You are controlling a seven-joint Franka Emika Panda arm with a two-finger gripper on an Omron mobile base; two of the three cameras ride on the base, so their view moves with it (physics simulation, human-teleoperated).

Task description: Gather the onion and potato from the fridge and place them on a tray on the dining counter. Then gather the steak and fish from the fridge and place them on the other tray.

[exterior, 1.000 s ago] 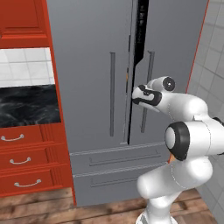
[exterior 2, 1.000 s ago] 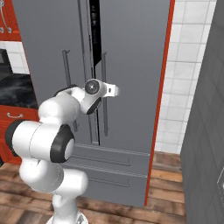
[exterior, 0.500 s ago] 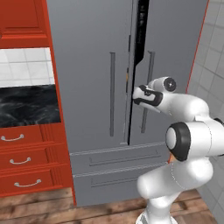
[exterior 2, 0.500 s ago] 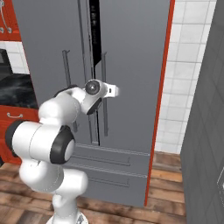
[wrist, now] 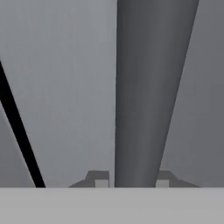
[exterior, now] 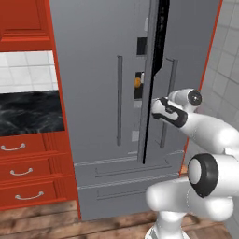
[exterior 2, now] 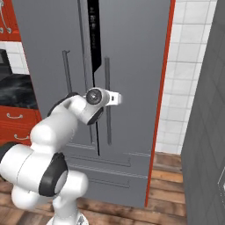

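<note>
The grey fridge (exterior: 98, 93) fills the middle of both base views, and its right door stands slightly ajar with a dark gap down the centre. My gripper (exterior: 159, 108) is shut on the right door's vertical bar handle (exterior: 172, 79) at mid height. In the hand view that handle (wrist: 148, 87) runs up between my fingertips (wrist: 101, 181). From the right base view my gripper (exterior 2: 110, 99) sits on the same handle (exterior 2: 107, 123). A small orange item (exterior: 137, 82) shows through the gap; I cannot tell what it is. Onion, potato, steak, fish, tray and dining counter are out of view.
Red drawers (exterior: 23, 170) and a black marble-look counter stretch (exterior: 28, 112) stand left of the fridge, with a red upper cabinet (exterior: 23, 18) above. A white tiled wall (exterior 2: 189, 88) lies to the right, with a grey panel (exterior 2: 206, 145) close by. The floor is wood.
The right fridge door has swung out a little with my hand on its handle, and the dark gap between the doors is wider.
</note>
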